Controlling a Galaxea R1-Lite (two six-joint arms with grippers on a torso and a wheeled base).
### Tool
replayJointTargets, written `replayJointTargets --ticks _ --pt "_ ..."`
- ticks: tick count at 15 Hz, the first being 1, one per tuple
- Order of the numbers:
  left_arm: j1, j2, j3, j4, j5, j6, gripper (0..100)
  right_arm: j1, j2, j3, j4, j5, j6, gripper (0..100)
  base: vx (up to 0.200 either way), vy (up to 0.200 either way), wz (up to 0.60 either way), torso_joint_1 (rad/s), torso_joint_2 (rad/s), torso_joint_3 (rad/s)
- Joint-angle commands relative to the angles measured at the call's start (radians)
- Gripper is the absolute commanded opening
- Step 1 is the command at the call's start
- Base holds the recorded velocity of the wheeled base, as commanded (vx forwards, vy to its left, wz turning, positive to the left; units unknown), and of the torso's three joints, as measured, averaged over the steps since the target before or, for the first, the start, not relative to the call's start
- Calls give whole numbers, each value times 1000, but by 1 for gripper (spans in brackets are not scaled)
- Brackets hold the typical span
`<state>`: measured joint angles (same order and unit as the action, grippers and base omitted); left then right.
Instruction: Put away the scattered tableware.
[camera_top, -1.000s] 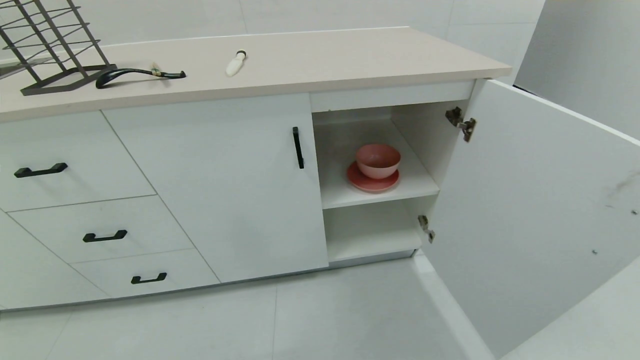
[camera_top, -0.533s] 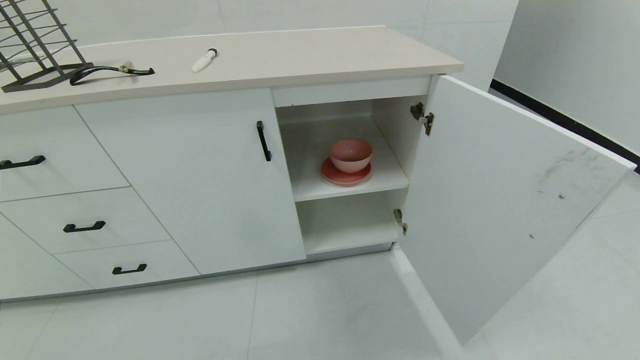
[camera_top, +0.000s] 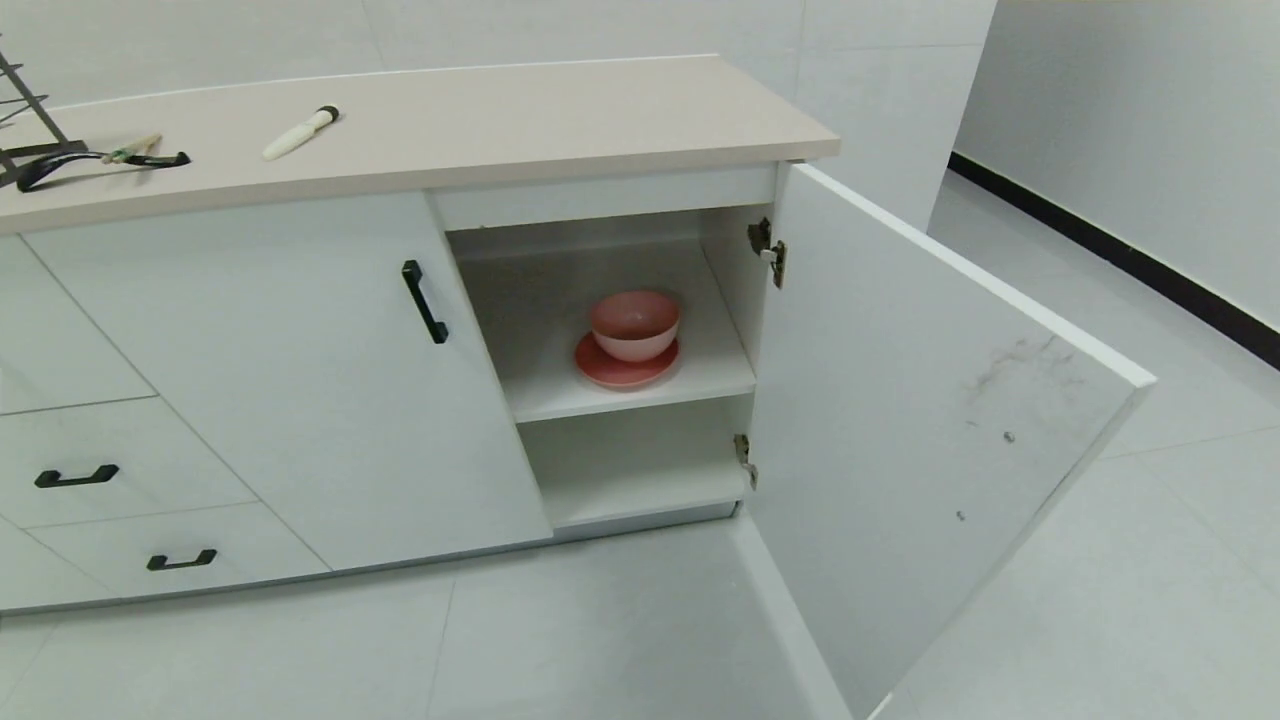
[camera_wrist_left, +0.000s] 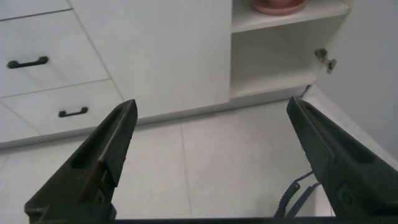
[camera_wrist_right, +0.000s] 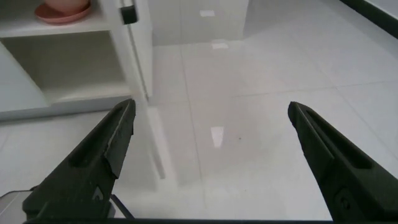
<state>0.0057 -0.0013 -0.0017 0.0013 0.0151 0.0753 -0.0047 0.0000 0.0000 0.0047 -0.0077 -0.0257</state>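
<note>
risk first: the cabinet door (camera_top: 920, 430) is hanging wide open across the right half of the head frame, jutting out over the floor, and i am judging that any swing of an arm toward the shelf (camera_top: 720, 375) could be clipping its edge or its hinges. the pink bowl (camera_top: 634, 322) is sitting on the red plate (camera_top: 625, 372) on that shelf, centre of the frame; a careless reach past them could be nudging the bowl off the plate or pushing both to the shelf lip. on the countertop (camera_top: 520, 120), upper left, a white-handled utensil (camera_top: 300, 132) and a black-handled utensil (camera_top: 100, 160) are lying loose beside a wire rack (camera_top: 22, 150) at the far left edge, not yet put away; both are slim and lying flat, so i am expecting a pinch could be slipping or skidding them along the top. tool state: my left gripper (camera_wrist_left: 210, 107) is standing spread wide, holding nothing and touching nothing, over bare floor before the drawers (camera_wrist_left: 56, 62). my right gripper (camera_wrist_right: 210, 107) is likewise gaping wide and empty, over floor tiles beside the door's lower edge.
</note>
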Motion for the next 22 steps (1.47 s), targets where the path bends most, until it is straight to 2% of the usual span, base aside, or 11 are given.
replayJointTargets --ticks 1,3,4,11,12,14,15,17,19,20,22 --pt "0 1 0 0 0 0 100 0 2 0 0 0 0 100 -200 0 0 7 7 -2" --pt "0 1 0 0 0 -3 100 0 2 0 0 0 0 100 -100 0 0 4 4 1" --pt "0 1 0 2 0 -3 100 0 2 0 0 0 1 0 0 0 0 0 0 0" --pt "0 1 0 2 2 -3 100 0 2 0 0 3 4 0 -86 0 0 0 0 2" --pt "0 1 0 2 2 -3 100 0 2 0 -25 6 6 0 0 0 0 0 0 0" --pt "0 1 0 2 2 -5 100 0 2 0 -166 8 0 0 0 0 0 0 0 0" --pt "0 1 0 2 2 -5 100 3 14 -2 -219 66 -33 0 0 0 0 0 0 0" --pt "0 1 0 2 2 -5 100 12 124 -46 -219 146 -28 0 0 0 0 0 0 0" --pt "0 1 0 2 2 -5 100 74 328 -135 -258 160 -31 0 0 0 0 0 0 0" --pt "0 1 0 2 2 -5 100 111 436 -172 -328 160 -29 0 0 0 0 0 0 0" --pt "0 1 0 2 2 -2 100 144 689 -201 -643 176 -34 0 0 0 0 0 0 0"
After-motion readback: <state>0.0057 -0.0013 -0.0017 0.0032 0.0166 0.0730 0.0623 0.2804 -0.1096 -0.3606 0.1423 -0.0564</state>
